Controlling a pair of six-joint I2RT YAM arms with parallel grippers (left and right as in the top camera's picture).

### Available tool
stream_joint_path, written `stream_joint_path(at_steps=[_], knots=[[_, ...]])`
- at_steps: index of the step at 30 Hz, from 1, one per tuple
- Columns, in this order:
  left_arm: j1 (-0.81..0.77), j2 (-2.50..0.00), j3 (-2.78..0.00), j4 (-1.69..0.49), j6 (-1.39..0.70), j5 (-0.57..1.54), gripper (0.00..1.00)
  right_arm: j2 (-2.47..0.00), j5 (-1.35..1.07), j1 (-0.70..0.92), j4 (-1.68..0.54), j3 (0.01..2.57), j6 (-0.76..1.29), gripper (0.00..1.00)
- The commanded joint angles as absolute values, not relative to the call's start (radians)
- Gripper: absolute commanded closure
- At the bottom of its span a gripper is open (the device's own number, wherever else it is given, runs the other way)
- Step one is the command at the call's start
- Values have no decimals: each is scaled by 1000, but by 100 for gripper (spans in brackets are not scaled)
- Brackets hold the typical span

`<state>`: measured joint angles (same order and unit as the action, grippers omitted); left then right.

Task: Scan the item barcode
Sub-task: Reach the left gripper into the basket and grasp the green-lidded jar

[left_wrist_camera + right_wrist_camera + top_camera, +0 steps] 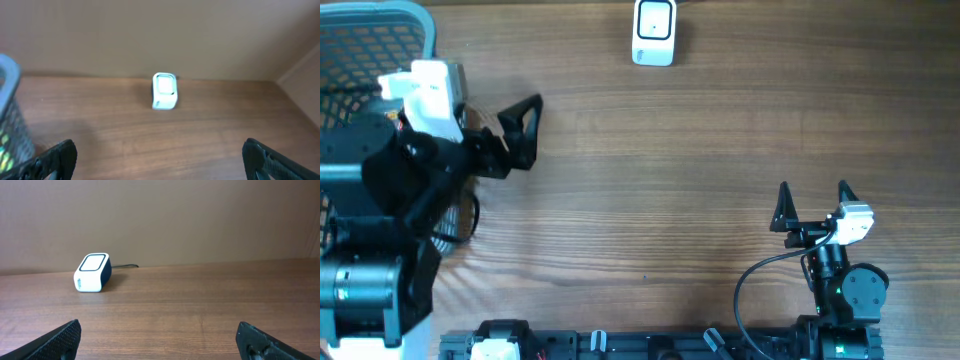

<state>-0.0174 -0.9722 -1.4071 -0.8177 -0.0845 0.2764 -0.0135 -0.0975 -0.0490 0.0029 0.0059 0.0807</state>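
Note:
A small white barcode scanner [654, 30] with a dark-framed window stands at the table's far edge; it also shows in the left wrist view [164, 91] and the right wrist view [92, 273]. The item is hidden; only a blurred green-yellow patch shows through the basket's mesh [4, 155]. My left gripper [525, 133] hangs open beside the basket, pointing toward the back wall, with nothing between its fingers [159, 155]. My right gripper [814, 195] stands open and empty at the near right, facing the back wall [159, 332].
A grey-blue mesh basket [380, 30] fills the far left corner, partly under my left arm; its wall shows at the left edge [10, 120]. The scanner's cable [125, 266] runs off behind it. A brown wall closes the back of the wooden table [660, 180].

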Motion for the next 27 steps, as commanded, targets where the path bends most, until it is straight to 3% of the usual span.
stream_joint_path(at_steps=[1, 4, 12, 16, 21, 27], knots=[[32, -1001, -1521, -915, -137, 43, 0, -7, -113, -43, 6, 5, 71, 0], [137, -1054, -1632, -1032, -268, -168, 0, -7, -113, -43, 6, 5, 70, 0], [509, -1225, -1648, -1169, -591, -169, 0, -7, -113, -43, 6, 5, 71, 0], [621, -1364, -1648, -1196, -670, -171, 0, -7, -113, -43, 6, 5, 71, 0], [691, -1550, -1605, -1241, -723, -186, 0, -7, -113, -43, 6, 5, 70, 0], [723, -1633, -1439, -1098, -726, -184, 0, -7, -113, -43, 6, 5, 70, 0]])
